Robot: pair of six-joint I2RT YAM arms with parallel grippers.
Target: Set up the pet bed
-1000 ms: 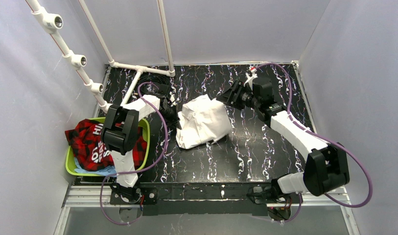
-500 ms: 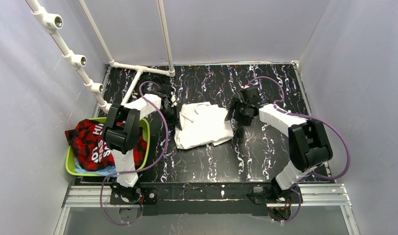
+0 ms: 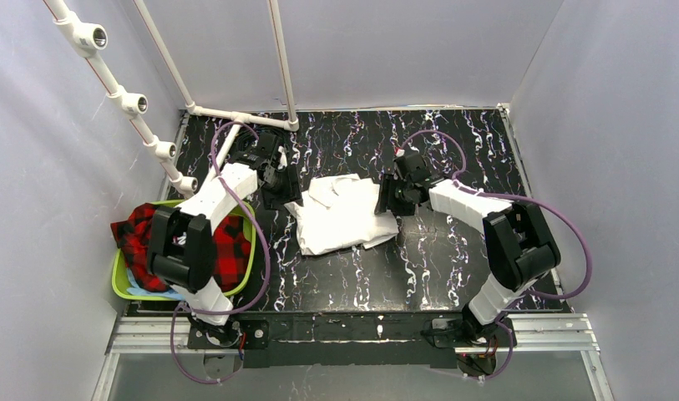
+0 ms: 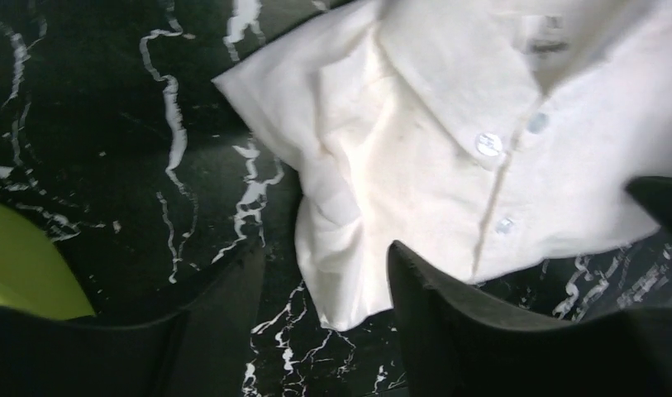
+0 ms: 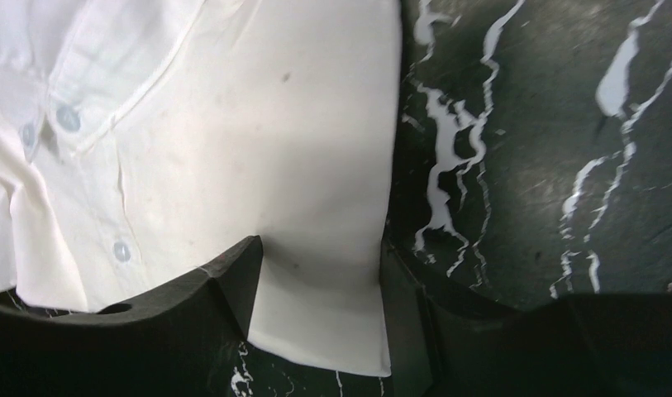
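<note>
Both left claw and right claw spread apart, left above and right astride white shirt edges, green bin partly hidden

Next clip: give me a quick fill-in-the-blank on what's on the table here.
The white button-up shirt lies on a table coloured ____ with white veins. The red plaid garment sits in a basket coloured ____. The left gripper and right gripper, the left above a shirt edge and the right straddling one, are both ____.
Missing: black; green; open.
</note>
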